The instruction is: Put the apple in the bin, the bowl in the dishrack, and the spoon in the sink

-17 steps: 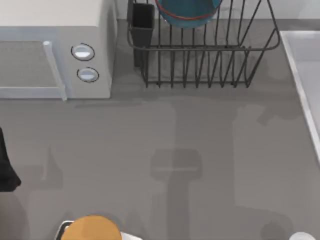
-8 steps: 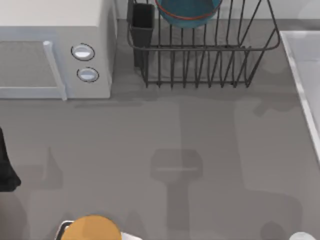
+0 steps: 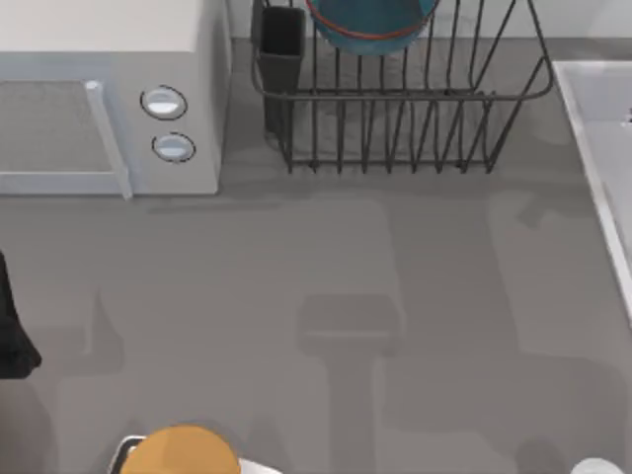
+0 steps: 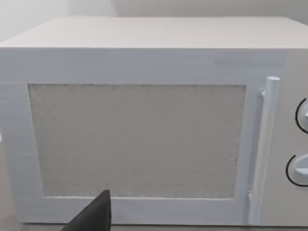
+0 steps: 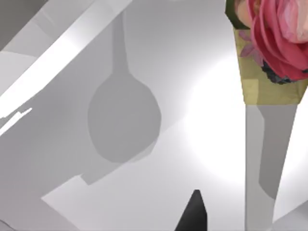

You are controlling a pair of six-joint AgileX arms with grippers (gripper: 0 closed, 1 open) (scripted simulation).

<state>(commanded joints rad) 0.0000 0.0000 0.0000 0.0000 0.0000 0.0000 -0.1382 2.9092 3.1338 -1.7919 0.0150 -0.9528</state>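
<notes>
The blue bowl (image 3: 370, 25) with its reddish rim sits inside the black wire dishrack (image 3: 395, 128) at the back. The pale sink (image 3: 592, 128) runs along the table's right edge. In the right wrist view the basin floor (image 5: 144, 192) lies below, with a spoon-shaped shadow on it. A pale spoon (image 5: 269, 159) with a pink floral end hangs over the basin beside my right gripper's dark fingertip (image 5: 195, 211), and the gripper looks shut on it. My left arm (image 3: 12, 336) is parked at the left edge, one fingertip (image 4: 94, 216) facing the microwave. The apple and the bin are out of view.
A white microwave (image 3: 99, 99) with two round knobs stands at the back left, its door (image 4: 144, 139) close in front of the left wrist. An orange-yellow round thing (image 3: 183, 449) sits at the front left. A small white thing (image 3: 592, 466) lies at the front right.
The arm's shadow on the table has slid to the right, toward the sink. The bowl, the rack and the left arm have not moved.
</notes>
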